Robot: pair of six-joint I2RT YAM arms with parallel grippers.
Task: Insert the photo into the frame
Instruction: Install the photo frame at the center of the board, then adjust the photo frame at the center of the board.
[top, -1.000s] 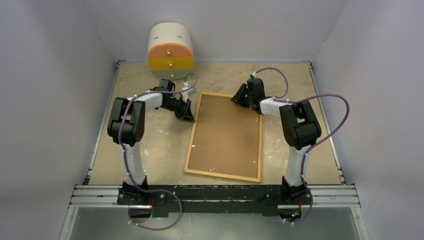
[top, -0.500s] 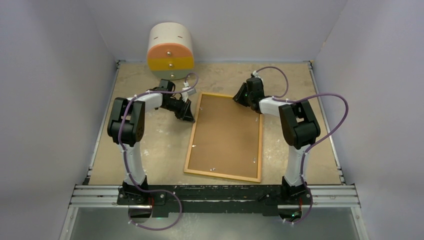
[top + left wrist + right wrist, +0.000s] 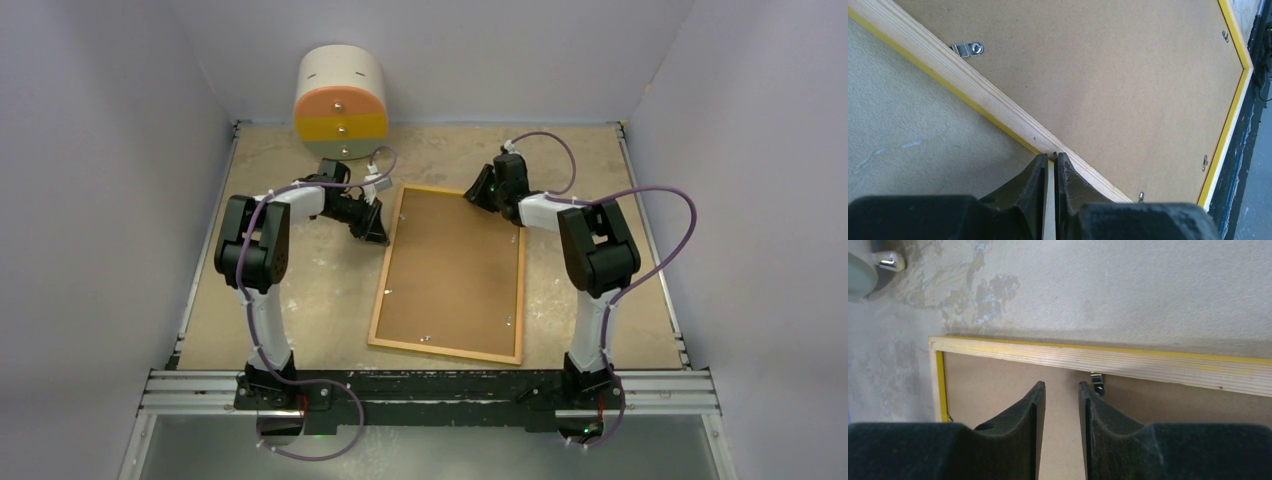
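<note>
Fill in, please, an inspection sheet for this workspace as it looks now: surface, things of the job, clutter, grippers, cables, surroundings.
Surface: beige table, worn and blotchy.
Job's things: frame lies flat, wood-coloured back up, with the brown backing board inside it and small metal tabs at its edges; photo not seen.
Clutter: round drawer unit at the far left; nothing else seen.
Grippers: left gripper at the frame's left rail, fingers almost together; right gripper over the far rail beside a tab, narrowly open, holding nothing.
Cables: purple cables loop along both arms, none lying on the frame.
Surroundings: plain walls on three sides; nothing else seen.
</note>
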